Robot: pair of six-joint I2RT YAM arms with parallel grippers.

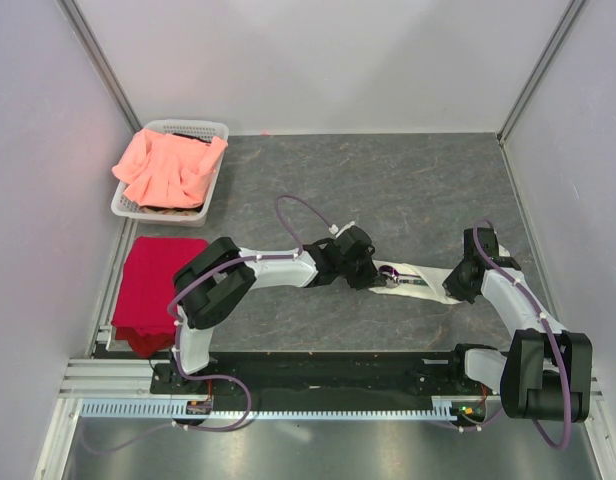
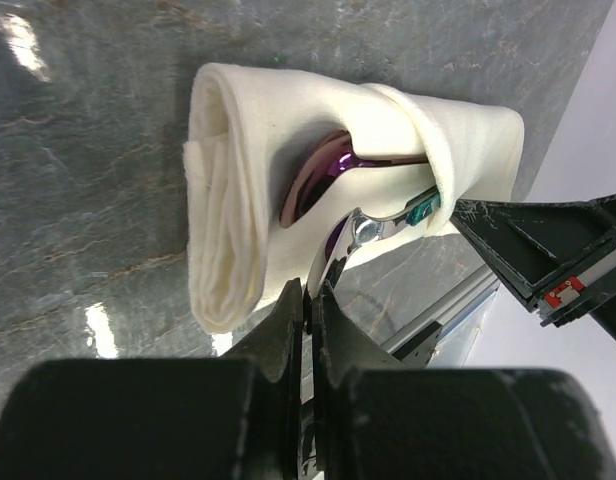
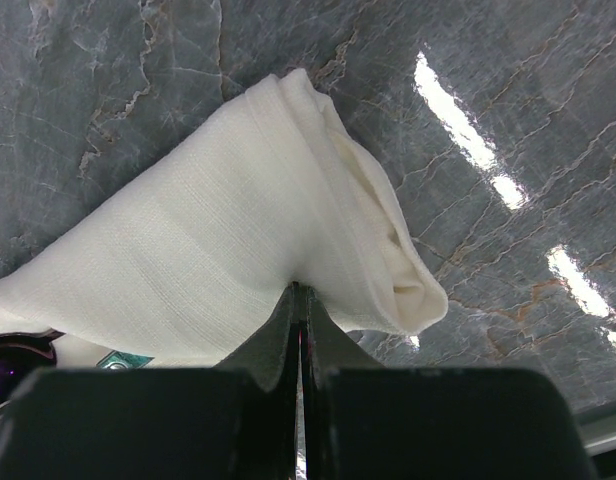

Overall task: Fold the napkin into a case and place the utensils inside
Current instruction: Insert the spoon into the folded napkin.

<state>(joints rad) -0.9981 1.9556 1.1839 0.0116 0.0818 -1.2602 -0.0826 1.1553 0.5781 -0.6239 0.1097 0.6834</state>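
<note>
- The folding looks done. The case (image 2: pixel 238 150) lies flat on the counter (image 1: pixel 408 190) between my two arms, a narrow cream pouch with a band of its own cloth wrapped across it.
- The utensils (image 2: pixel 323 180) are partly in. A shiny purple head sits in the mouth of the pouch, and a silver piece (image 2: pixel 366 230) runs under the band beside it, its near end poking out toward my left wrist.
- My left jaws are together, with the end of the silver piece right at their tips. I cannot tell whether they are pinching it.
- My right jaws are together too, their tips against the edge at the other end of the case. They may be nipping the cloth or only steadying it; I cannot tell which.
- As I judge it, what is left is to seat both pieces fully inside and then let go.
</note>
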